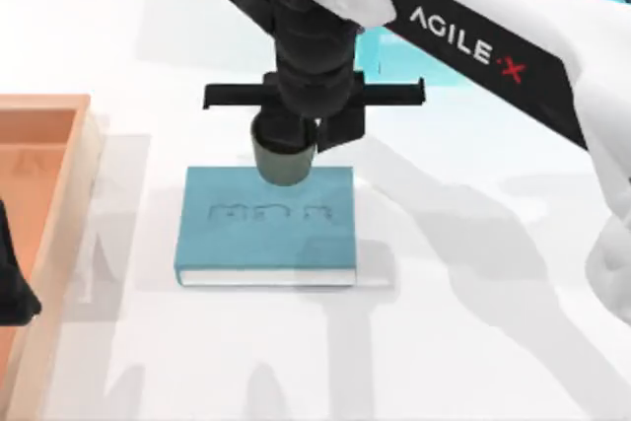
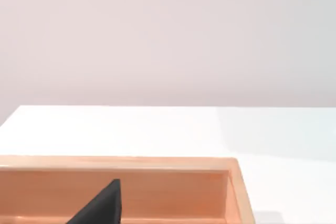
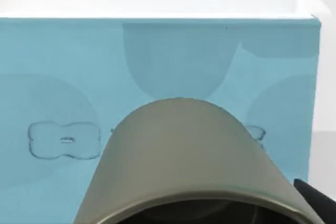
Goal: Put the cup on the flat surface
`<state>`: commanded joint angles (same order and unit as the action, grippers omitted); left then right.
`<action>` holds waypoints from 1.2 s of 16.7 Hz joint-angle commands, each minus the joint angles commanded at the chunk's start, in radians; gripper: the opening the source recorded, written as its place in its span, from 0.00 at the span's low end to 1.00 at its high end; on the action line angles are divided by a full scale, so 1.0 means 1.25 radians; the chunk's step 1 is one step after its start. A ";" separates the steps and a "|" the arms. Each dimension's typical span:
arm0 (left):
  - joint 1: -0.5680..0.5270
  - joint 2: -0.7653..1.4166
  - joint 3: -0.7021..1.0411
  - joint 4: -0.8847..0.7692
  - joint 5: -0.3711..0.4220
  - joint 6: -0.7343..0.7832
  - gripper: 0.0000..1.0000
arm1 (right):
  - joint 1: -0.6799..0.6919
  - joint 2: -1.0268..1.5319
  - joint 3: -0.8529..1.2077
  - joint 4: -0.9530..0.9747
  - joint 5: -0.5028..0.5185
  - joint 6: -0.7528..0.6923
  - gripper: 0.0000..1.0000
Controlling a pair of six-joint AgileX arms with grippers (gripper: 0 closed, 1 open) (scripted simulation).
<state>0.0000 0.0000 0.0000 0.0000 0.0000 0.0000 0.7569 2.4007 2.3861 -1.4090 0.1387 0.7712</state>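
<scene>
- Top view: the right arm [image 1: 473,46] reaches in from the upper right, and its gripper [image 1: 308,130] hangs over the far edge of the book [image 1: 266,229].
- The cup [image 1: 284,160] sits directly under that gripper, its upper part hidden by the black gripper body; its olive-brown wall pokes out below, over the book's far edge.
- The right gripper appears to be pinching the cup from above, though the fingertips themselves are hidden by the gripper body and the cup.
- Whether the cup's base touches the book cover or is lifted clear of it cannot be told from above.
- The book is teal-blue and lies flat on the table [image 1: 473,342], page edges toward the camera's near side, roughly mid-table and slightly left of centre.
- Right wrist view: the cup [image 3: 184,150] looms close to the camera, rim nearest, its dark inside just visible at the frame's lower edge.
- Behind the cup spreads the book's cover [image 3: 63,66], with a faint embossed mark on it and the cup's rounded shadow on it.
- A dark sliver of a finger [image 3: 315,198] shows beside the cup's rim.
- The tray [image 1: 44,214] is orange-brown wood and lies along the table's left side, well apart from the book.
- The left gripper [image 1: 15,283] is parked at the left edge over the tray; whether its fingers are spread or closed cannot be told.
- Left wrist view: the tray's far wall [image 2: 131,163] and one dark fingertip [image 2: 102,203] show, with white table [image 2: 157,129] beyond.
</scene>
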 joint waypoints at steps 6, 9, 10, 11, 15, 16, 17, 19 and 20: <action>0.000 0.000 0.000 0.000 0.000 0.000 1.00 | -0.176 -0.225 -0.317 0.064 -0.027 -0.173 0.00; 0.000 0.000 0.000 0.000 0.000 0.000 1.00 | -0.280 -0.361 -0.521 0.104 -0.044 -0.280 0.00; 0.000 0.000 0.000 0.000 0.000 0.000 1.00 | -0.313 -0.403 -0.581 0.114 -0.049 -0.314 0.00; 0.000 0.000 0.000 0.000 0.000 0.000 1.00 | -0.343 -0.440 -0.632 0.124 -0.054 -0.346 0.00; 0.000 0.000 0.000 0.000 0.000 0.000 1.00 | -0.424 -0.535 -0.754 0.143 -0.063 -0.431 0.00; 0.000 0.000 0.000 0.000 0.000 0.000 1.00 | -0.431 -0.542 -0.763 0.144 -0.064 -0.438 0.00; 0.000 0.000 0.000 0.000 0.000 0.000 1.00 | -0.432 -0.544 -0.764 0.144 -0.064 -0.439 0.00; 0.000 0.000 0.000 0.000 0.000 0.000 1.00 | -0.432 -0.544 -0.764 0.144 -0.064 -0.439 0.00; 0.000 0.000 0.000 0.000 0.000 0.000 1.00 | -0.429 -0.539 -0.763 0.143 -0.062 -0.438 0.00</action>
<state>0.0000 0.0000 0.0000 0.0000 0.0000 0.0000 0.2210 1.7265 1.4321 -1.2308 0.0609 0.2242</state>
